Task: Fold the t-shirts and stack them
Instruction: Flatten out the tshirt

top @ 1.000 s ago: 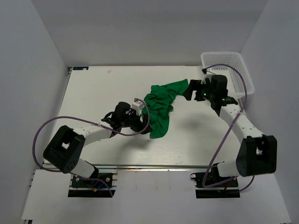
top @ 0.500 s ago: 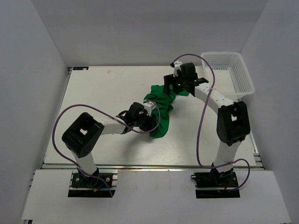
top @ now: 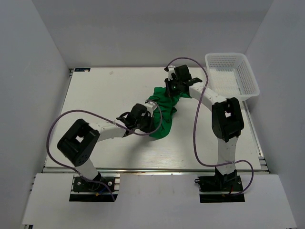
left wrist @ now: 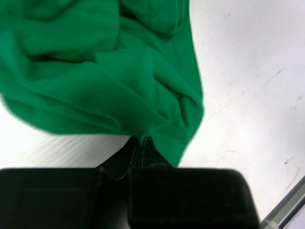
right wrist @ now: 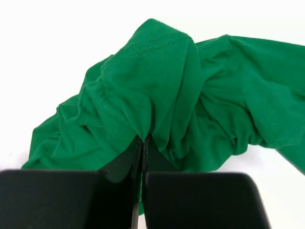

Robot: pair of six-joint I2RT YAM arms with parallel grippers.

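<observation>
Left gripper (left wrist: 141, 140): jaws are pressing almost together, pinching a fold at the near hem of the t-shirt (top: 162, 112). 1 second ago these jaws were standing wide at the same near end; the left arm's elbow has since swung in toward the middle of the table.

The t-shirt is lying crumpled in a long diagonal heap, right of centre, running from the near pinch up and away to the far one. Its near tip is sitting slightly farther back than 1 second ago.

Right gripper (right wrist: 143, 138): jaws are closing to a thin slit on a raised ridge of green fabric with a stitched seam, at the far end of the heap. 1 second ago this gripper was hanging open just beside the basket (top: 252, 83), clear of the fabric; the arm has since swung left and is now reaching over from its upright base link.

The table (top: 105, 95) is showing a pale, matte top with faint scuffs. The white mesh basket is sitting at the far right corner. Plain light-grey panels, including the back wall (top: 143, 28), are enclosing 3 sides.
</observation>
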